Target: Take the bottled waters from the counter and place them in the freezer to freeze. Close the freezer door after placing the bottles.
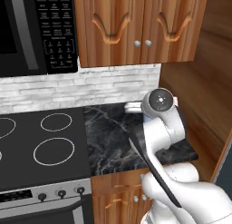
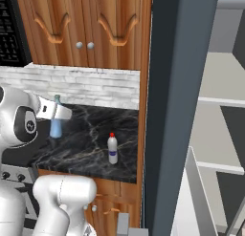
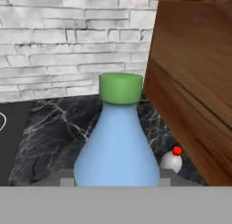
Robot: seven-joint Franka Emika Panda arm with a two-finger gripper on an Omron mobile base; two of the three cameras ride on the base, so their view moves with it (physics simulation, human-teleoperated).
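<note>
The green-capped light blue bottle (image 3: 117, 141) is being pinched at its body by the white two-finger gripper (image 2: 56, 112), jaws pressed against its sides, apparently for a lift off the black marble counter (image 2: 91, 142). The red-capped whitish bottle (image 2: 112, 148) is standing upright on the counter, at four o'clock from the held one in the hand view, awaiting its turn. The dark blue-grey freezer (image 2: 215, 115) is standing open at three o'clock.

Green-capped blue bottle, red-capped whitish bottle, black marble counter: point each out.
Green-capped blue bottle (image 3: 117, 146): hand view, on its blue body.
Red-capped whitish bottle (image 2: 112, 150): right base view, mid-body.
Black marble counter (image 1: 106, 137): left base view, bare veined top.
</note>
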